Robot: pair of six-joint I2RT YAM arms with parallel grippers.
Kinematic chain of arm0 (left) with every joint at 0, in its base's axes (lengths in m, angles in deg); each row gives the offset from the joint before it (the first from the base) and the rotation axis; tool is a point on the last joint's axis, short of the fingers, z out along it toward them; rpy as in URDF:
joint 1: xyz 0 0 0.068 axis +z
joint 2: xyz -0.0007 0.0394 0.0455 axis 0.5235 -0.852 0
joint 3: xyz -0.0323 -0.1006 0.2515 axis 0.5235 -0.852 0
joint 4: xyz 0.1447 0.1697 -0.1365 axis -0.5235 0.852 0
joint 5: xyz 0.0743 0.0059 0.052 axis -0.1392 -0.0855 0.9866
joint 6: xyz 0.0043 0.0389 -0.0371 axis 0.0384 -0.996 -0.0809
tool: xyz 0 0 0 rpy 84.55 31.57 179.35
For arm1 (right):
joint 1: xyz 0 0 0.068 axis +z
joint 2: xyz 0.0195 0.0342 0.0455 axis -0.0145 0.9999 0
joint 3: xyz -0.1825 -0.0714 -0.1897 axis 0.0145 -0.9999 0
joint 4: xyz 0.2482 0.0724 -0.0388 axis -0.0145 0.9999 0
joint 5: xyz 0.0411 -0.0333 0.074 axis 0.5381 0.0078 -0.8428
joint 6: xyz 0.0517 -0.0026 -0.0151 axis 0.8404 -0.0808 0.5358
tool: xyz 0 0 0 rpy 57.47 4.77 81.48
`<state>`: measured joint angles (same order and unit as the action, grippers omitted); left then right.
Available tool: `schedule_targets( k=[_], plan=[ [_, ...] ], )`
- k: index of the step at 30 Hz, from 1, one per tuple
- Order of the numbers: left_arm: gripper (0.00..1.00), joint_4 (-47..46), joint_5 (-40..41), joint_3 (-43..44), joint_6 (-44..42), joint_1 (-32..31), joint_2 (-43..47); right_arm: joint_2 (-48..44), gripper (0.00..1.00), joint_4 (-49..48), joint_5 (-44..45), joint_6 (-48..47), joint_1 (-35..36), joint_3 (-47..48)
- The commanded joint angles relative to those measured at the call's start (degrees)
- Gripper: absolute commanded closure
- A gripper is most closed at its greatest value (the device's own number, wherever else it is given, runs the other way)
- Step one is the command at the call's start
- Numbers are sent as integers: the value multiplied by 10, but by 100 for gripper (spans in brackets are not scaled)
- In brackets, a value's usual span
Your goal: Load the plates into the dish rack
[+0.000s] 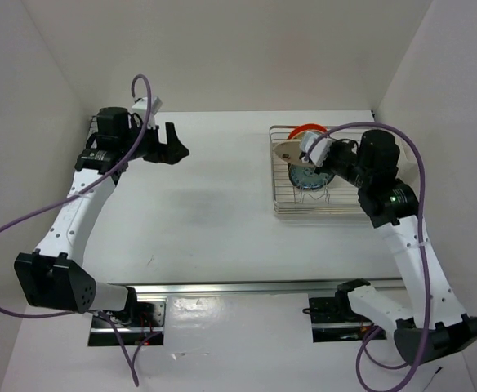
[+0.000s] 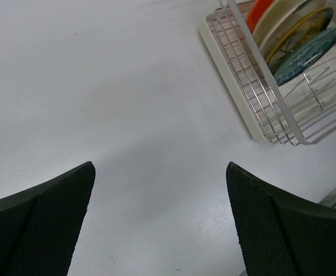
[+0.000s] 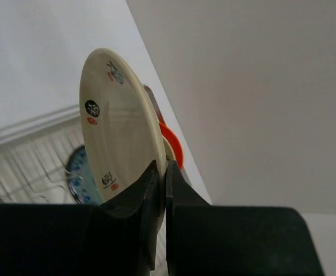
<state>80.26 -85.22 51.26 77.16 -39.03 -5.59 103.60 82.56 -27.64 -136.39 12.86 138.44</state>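
Count: 1 rack (image 1: 281, 211), 2 grippers, and at least 4 plates. The left wrist view shows four discs in a row at the rack: orange plate (image 2: 259, 12), a cream one next, dark plate (image 2: 309, 24) w/ gold rim, then blue plate (image 2: 309, 49) (can't tell if that cream one is the held one or a second). All of these stand on edge, faces turned along the row, which runs far-to-near in the top view w/ orange at the far end and blue nearer. The rack sits on the table (image 1: 206, 204) at right-centre, roughly square to the table edges. R gripper (image 1: 304, 153) pinches the cream plate (image 3: 119, 115) by its rim, fingers pressed onto it from both sides. That plate is on edge, near upright but leaning a bit, printed face toward the wrist cam. It hangs over the rack's far-left part, btw orange and blue; whether it touches the wires can't be told. R arm (image 1: 410, 245) rises from its base at near right, elbow high, forearm folded back leftward over the rack. L arm (image 1: 75, 204) stretches along the left side to the far-left corner. L gripper (image 1: 176, 145) points right w/ fingers spread wide, nothing btw them, above bare table and well apart from the rack.
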Motion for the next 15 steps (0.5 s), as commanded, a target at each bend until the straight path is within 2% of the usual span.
schedule_targets(
  k=[1,7,15],
  plan=[
    [0,3,-7,23,-13,23,-4,47,100,-14,97,-122,-2,-21],
    [0,3,-41,23,-7,54,-51,67,100,-56,139,-193,-8,-85],
    [0,-18,-75,18,16,89,-75,141,100,-40,118,-237,-42,-42]
  ],
)
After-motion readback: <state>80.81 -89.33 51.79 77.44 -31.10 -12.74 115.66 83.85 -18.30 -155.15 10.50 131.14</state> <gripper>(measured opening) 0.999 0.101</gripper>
